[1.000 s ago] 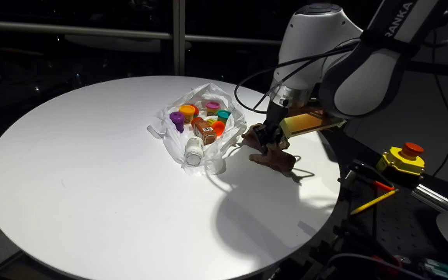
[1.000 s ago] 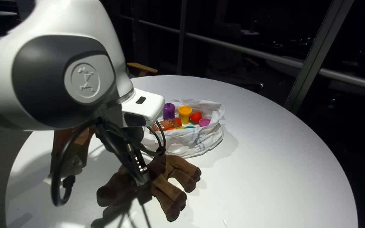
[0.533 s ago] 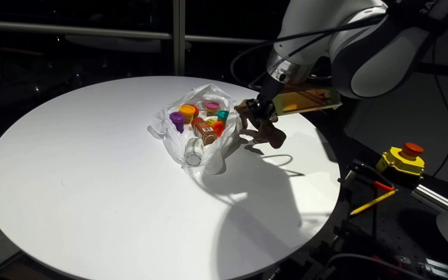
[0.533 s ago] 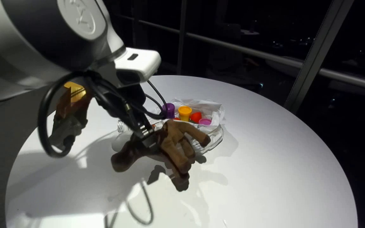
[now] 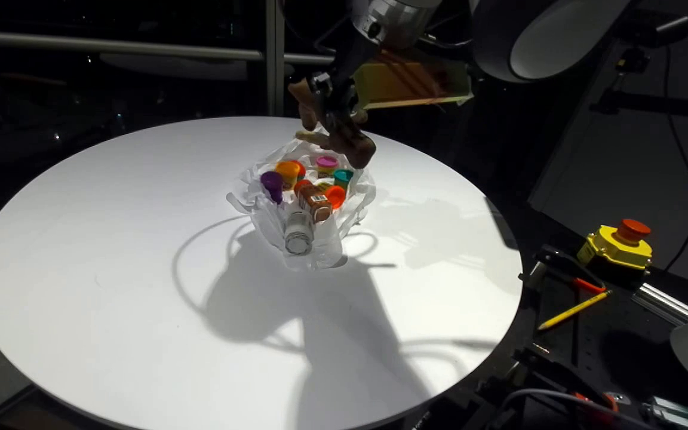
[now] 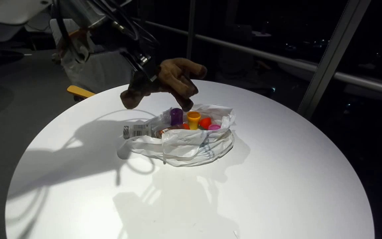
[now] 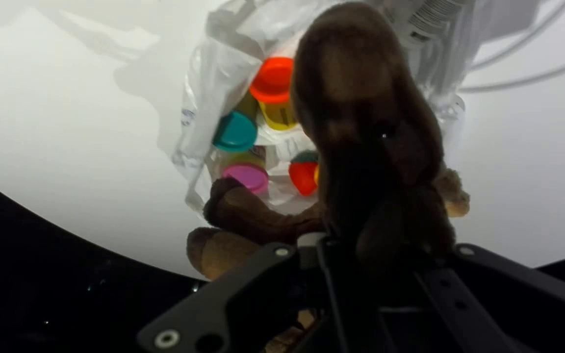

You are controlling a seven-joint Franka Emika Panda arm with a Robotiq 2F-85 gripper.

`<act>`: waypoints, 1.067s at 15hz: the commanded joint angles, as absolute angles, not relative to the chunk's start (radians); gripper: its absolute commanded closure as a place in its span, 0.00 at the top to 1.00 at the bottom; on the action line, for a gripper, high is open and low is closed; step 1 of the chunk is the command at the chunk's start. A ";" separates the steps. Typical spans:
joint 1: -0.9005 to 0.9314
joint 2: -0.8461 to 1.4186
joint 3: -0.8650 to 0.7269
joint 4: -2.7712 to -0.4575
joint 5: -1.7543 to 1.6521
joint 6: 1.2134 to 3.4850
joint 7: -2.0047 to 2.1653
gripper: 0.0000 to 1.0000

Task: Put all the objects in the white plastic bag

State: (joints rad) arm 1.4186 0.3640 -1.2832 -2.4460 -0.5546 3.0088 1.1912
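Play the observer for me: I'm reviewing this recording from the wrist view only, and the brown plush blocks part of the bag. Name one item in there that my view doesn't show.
Observer: A purple container; both exterior views show it inside the white plastic bag.
Operator: What is beside it?
Observer: A yellow-orange cup stands next to it in both exterior views.
Operator: Is what I'm holding set down or up in the air?
Observer: In the air: in an exterior view, the brown plush hangs above the table.
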 commanded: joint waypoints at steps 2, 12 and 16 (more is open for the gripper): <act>1.384 0.456 -1.224 -2.342 -0.412 3.006 1.109 0.04; 1.000 0.708 -0.855 -2.165 -0.164 2.911 0.950 0.04; 0.947 0.755 -0.819 -2.103 -0.146 2.929 0.961 0.39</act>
